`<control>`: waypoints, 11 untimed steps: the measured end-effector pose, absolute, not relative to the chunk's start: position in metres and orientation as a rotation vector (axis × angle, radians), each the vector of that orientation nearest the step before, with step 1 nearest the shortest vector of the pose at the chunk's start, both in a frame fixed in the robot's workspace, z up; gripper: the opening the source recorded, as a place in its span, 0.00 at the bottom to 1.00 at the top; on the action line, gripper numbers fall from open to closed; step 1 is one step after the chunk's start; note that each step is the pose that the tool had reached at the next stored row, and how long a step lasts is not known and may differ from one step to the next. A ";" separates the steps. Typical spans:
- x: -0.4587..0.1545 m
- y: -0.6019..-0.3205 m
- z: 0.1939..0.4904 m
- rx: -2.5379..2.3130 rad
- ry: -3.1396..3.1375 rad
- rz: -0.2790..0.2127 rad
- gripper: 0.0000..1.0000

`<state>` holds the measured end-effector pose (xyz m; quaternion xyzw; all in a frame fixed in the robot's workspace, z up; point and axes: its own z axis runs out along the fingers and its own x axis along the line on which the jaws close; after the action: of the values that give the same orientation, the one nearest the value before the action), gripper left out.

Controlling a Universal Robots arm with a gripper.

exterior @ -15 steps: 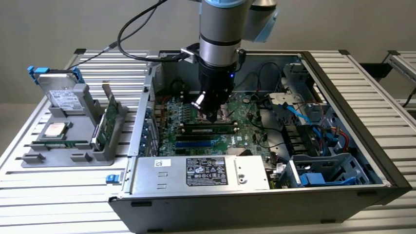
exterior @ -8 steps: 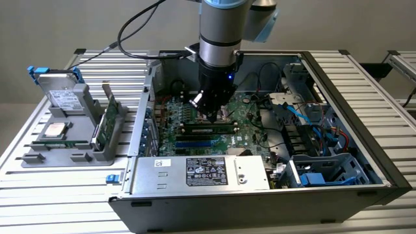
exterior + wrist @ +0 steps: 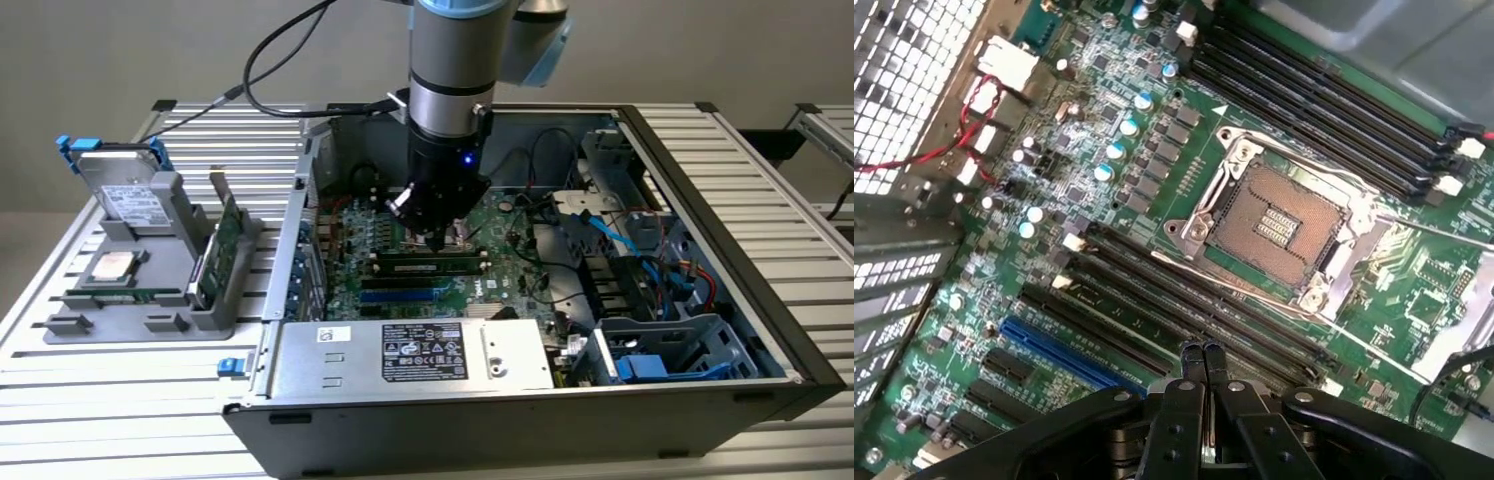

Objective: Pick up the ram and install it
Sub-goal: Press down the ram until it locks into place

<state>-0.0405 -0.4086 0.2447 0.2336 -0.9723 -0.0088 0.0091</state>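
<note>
The ram (image 3: pixel 427 265), a long thin green stick with a row of black chips, sits along a memory slot on the motherboard (image 3: pixel 501 250) inside the open computer case. My gripper (image 3: pixel 437 238) hangs just behind and above it, apart from it or barely touching; I cannot tell which. In the wrist view the gripper (image 3: pixel 1204 352) is shut, its two black fingers pressed together with nothing between them, over the dark memory slots (image 3: pixel 1154 300). The square processor socket (image 3: pixel 1284 215) lies open beyond the fingertips.
A grey holder (image 3: pixel 67 325) at the exterior view's left carries a hard drive (image 3: pixel 130 200), a silver processor chip (image 3: pixel 111 267), an upright broader green card (image 3: pixel 220 250) and a thin green strip (image 3: pixel 120 296). The power supply (image 3: pixel 414 355), blue cables (image 3: pixel 614 235) and case walls crowd the board.
</note>
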 end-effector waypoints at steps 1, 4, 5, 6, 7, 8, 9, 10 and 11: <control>-0.040 -0.409 0.245 0.705 -3.043 -0.028 0.10; -0.040 -0.409 0.245 0.625 -3.061 -0.029 0.10; -0.040 -0.409 0.245 0.599 -3.066 -0.029 0.10; -0.040 -0.409 0.245 0.573 -3.071 -0.029 0.10; -0.040 -0.409 0.245 0.546 -3.076 -0.029 0.10; -0.040 -0.409 0.245 0.520 -3.081 -0.030 0.10; -0.041 -0.409 0.245 0.492 -3.086 -0.030 0.10; -0.040 -0.409 0.245 0.466 -3.090 -0.030 0.10; -0.040 -0.409 0.245 0.439 -3.094 -0.030 0.10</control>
<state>-0.0405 -0.4086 0.2446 0.1404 -0.9900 -0.0097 0.0082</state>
